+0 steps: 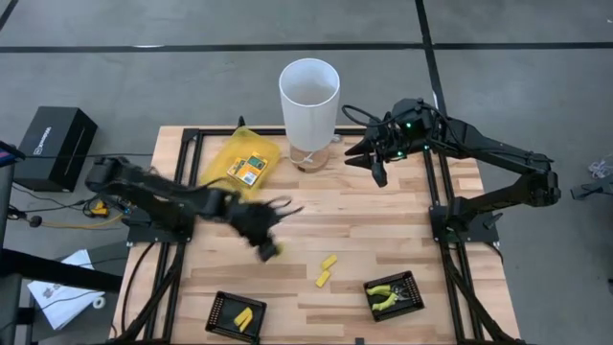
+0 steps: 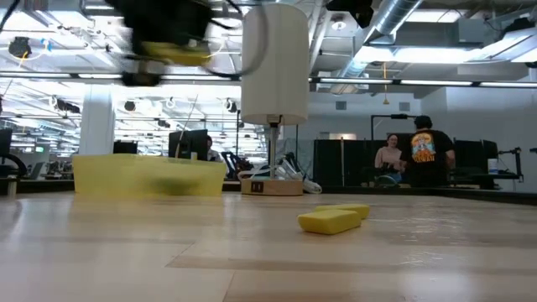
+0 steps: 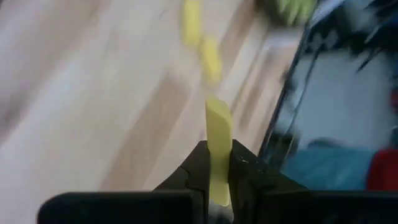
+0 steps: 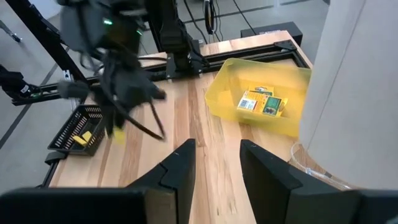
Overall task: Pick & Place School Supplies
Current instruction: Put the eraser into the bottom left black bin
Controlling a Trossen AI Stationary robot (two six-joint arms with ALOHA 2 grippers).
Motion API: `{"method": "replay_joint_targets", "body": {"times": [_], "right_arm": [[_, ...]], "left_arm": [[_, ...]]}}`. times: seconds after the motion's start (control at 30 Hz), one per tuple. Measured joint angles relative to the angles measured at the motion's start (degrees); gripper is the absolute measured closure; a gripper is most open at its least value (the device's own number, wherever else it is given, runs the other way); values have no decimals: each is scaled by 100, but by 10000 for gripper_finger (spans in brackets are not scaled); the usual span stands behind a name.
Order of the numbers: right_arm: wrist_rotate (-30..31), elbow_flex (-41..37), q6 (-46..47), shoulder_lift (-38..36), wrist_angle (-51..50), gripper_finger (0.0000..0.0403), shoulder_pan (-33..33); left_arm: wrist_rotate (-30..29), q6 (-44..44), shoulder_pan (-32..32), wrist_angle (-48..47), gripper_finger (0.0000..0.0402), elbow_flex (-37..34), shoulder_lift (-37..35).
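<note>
Along the table's near edge sit two black trays: the left tray (image 1: 236,313) holds yellow pieces, the right tray (image 1: 394,294) small pliers (image 1: 385,296). Just beyond them two loose yellow pieces (image 1: 327,270) lie on the bare wood. Above the middle, the left gripper (image 1: 268,247) pinches a yellow oblong piece (image 3: 218,146) between pressed fingers. Farther back, the yellow bin (image 1: 241,163) holds labelled packets (image 4: 260,102) beside the white cylinder (image 1: 308,103) at the far edge. The right gripper (image 4: 216,163) hovers there, fingers parted, empty.
</note>
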Motion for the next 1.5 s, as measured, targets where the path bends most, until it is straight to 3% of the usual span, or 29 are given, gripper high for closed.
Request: {"method": "replay_joint_targets", "body": {"times": [0.27, 0.4, 0.6, 0.87, 1.17, 1.37, 1.5], "right_arm": [[0, 0, 91, -2, 127, 285, -17], [0, 0, 112, -2, 119, 285, -17], [0, 0, 177, -1, 119, 285, -17], [0, 0, 220, -1, 113, 285, -17], [0, 0, 219, -2, 106, 285, -17], [-1, 0, 189, -1, 106, 285, -17], [-2, 0, 94, -2, 135, 285, -20]], "left_arm": [[-883, -1384, -1955, -274, 379, -659, -457], [-1075, -1969, -2762, -232, 379, -664, -257], [-1127, -2650, -3454, -37, 379, -662, 357], [-1014, -2878, -3540, 245, 377, -662, 1042], [-864, -3314, -3465, 353, 263, -655, 1106], [-678, -3670, -3508, 350, 235, -655, 875], [-1561, -3742, -3383, 343, 244, -653, 121]]}}
